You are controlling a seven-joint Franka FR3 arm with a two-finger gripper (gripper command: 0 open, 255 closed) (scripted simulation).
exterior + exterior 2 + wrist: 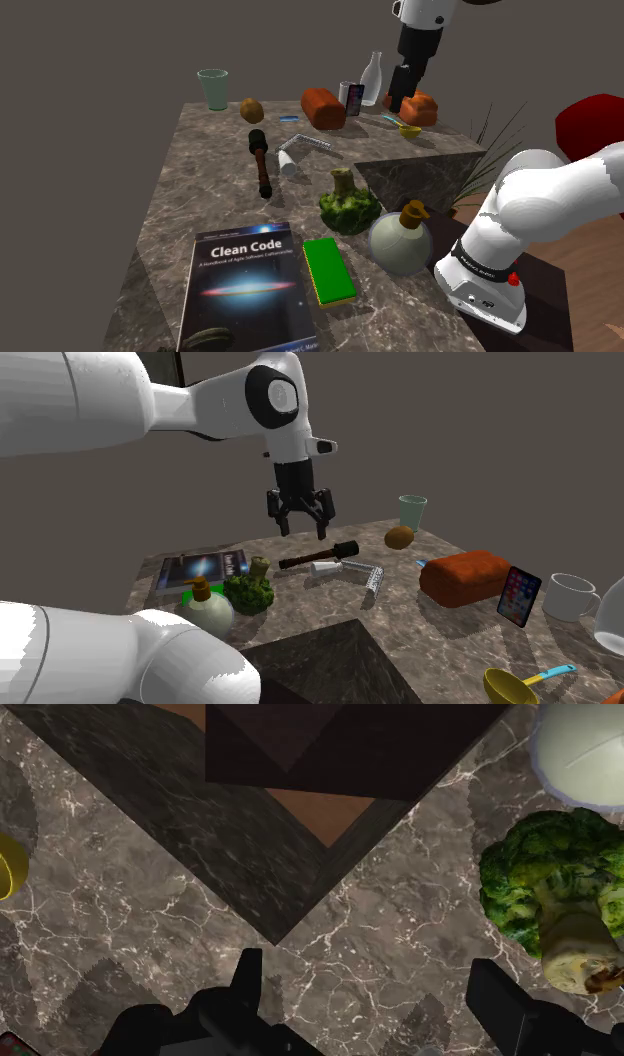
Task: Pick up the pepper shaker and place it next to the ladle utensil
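The white pepper shaker lies on its side mid-table, with a long dark object just beside it. A careless descent could set both rolling. The yellow ladle point(407, 129) sits near the table's far edge. The pincer point(302, 527) hovers open and empty.

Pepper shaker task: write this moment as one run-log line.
gripper: open, empty, above table | pepper shaker: lying on table, untouched | ladle: apart from shaker | phase: pre-grasp
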